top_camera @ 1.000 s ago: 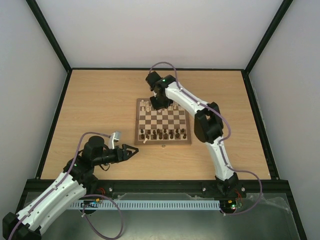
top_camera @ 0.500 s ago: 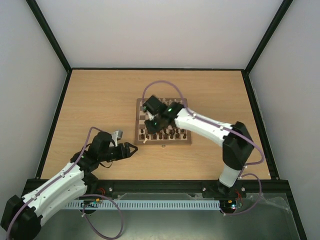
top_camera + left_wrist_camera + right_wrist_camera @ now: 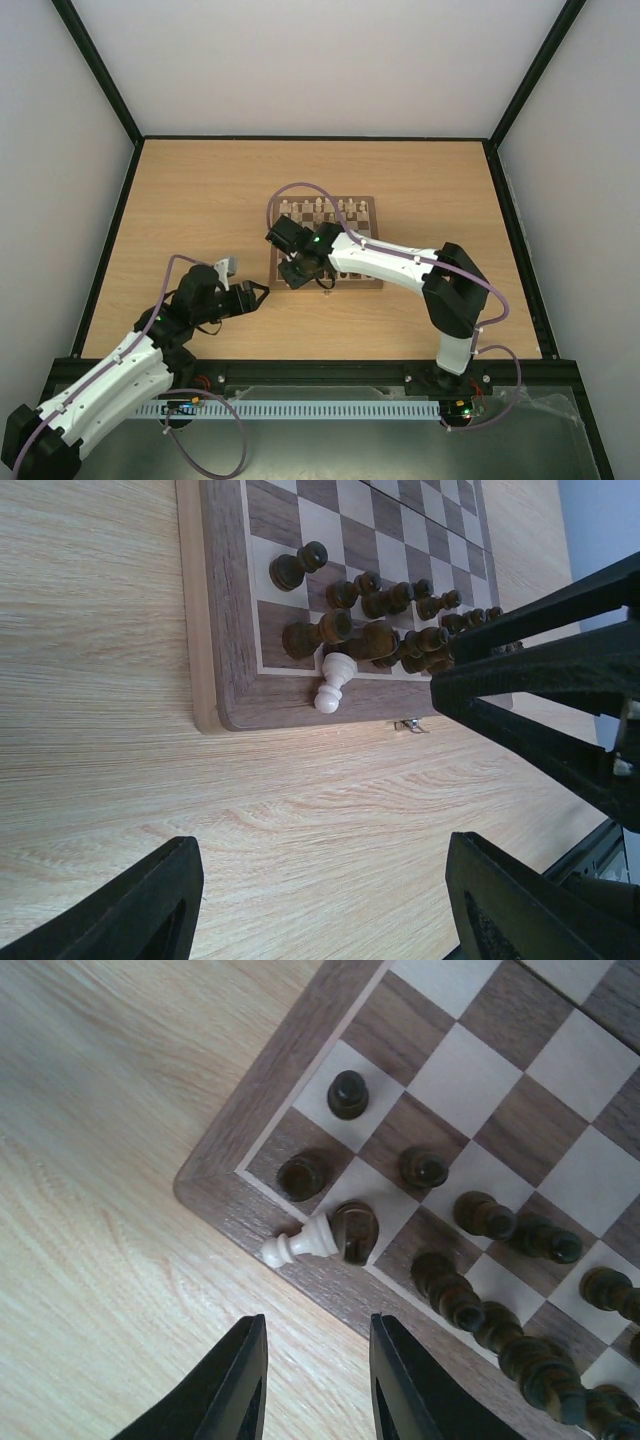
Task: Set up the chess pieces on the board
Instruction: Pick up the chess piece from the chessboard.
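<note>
We find a pale chess piece toppled slantwise across the border at the near-left corner of the board, against a dark piece. The right pincer, parted and empty, hangs just short of it; the left pincer, wide open, stands farther off.

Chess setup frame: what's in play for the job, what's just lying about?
Job: board; toppled pale pawn at its near-left corner; pale pieces on the far row; dark pieces, already on the board.
Lying about: table; cable duct.
</note>
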Available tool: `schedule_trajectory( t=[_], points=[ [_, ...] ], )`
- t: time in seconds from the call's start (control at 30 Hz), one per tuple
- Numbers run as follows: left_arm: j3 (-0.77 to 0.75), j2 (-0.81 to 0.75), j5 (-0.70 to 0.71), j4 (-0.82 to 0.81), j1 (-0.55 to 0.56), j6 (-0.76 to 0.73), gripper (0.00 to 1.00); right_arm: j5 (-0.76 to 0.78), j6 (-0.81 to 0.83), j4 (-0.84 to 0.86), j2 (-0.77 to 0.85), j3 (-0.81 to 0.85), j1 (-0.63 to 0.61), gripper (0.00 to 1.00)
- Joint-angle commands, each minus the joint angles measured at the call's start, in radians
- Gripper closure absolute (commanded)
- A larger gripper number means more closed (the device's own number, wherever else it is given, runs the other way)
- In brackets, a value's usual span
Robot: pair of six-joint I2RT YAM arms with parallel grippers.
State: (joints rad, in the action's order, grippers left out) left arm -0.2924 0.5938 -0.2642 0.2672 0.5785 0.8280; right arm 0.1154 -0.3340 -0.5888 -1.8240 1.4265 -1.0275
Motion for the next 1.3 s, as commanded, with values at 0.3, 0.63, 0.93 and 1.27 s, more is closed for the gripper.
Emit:
schedule_trajectory(
  t=[0.3, 0.63, 0.93, 1.27],
  points=[
    [-0.012, -0.029, 0.013, 0.032, 0.004, 0.003, 0.30, 0.061, -0.015, -0.044, -0.102, 0.054, 0.001, 0.72],
    [-0.008, -0.051, 0.008, 0.041, 0.004, 0.005, 0.30, 0.088, -0.013, -0.054, -0.131, 0.086, 0.003, 0.75],
    [-0.007, -0.062, 0.001, 0.043, 0.004, 0.008, 0.30, 0.098, -0.011, -0.058, -0.150, 0.096, 0.007, 0.76],
    [-0.005, -0.068, -0.003, 0.045, 0.004, 0.011, 0.31, 0.102, -0.009, -0.052, -0.153, 0.095, 0.019, 0.80]
  ],
)
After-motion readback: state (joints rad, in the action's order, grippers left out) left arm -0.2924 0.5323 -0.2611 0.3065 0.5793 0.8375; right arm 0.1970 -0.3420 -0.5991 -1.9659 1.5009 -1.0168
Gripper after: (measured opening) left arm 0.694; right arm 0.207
